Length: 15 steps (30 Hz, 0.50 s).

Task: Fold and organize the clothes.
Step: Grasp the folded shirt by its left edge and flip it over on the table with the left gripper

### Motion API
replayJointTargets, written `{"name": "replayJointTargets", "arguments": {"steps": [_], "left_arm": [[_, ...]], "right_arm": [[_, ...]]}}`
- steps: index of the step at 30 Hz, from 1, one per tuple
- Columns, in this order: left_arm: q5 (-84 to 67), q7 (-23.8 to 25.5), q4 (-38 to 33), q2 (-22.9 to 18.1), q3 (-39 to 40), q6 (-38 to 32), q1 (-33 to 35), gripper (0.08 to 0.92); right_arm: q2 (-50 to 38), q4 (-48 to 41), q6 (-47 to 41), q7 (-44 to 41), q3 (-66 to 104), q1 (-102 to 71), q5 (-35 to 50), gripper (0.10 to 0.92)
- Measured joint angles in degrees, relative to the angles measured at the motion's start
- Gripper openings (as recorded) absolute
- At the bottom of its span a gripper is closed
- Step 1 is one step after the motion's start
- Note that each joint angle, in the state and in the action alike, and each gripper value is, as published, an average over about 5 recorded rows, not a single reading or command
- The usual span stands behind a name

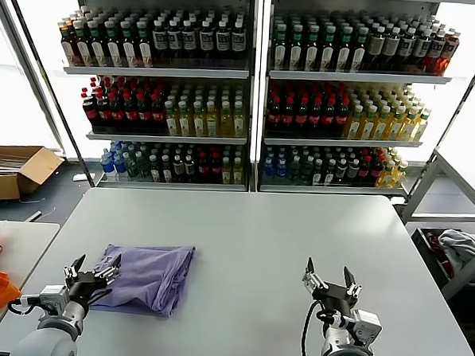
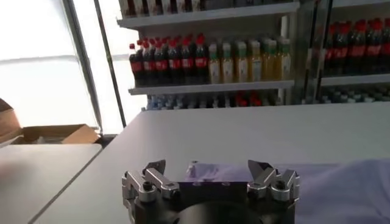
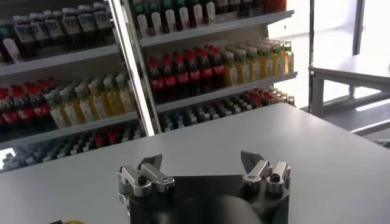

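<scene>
One folded lavender T-shirt [image 1: 147, 278], one table [image 1: 258, 235], two grippers, two bottle shelving units [image 1: 159, 78]; bottles seemingly beyond counting.

The right gripper [image 3: 202, 168] hung well above a bare white table [image 3: 329, 152], its two fingers spread wide and empty. Beyond the table stood shelves [image 3: 201, 30] packed with bottles [image 3: 183, 76].

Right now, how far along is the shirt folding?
Mostly done, it looks: the lavender T-shirt lies folded into a compact rectangle on the white table. Nothing is in hand. The left claw is open at the shirt's near-left edge; the right claw is open over bare table. What may be left is tidying the rumpled near edge or moving the shirt aside.
</scene>
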Motion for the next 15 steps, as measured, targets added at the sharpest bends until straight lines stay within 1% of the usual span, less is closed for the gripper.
{"name": "replayJointTargets", "arguments": {"steps": [15], "left_arm": [[-7.8, 1.9, 4.6, 0.9, -0.8, 1.2, -0.5, 0.823]], "right_arm": [[0.5, 0.2, 0.2, -0.1, -0.3, -1.0, -0.5, 0.823]]}}
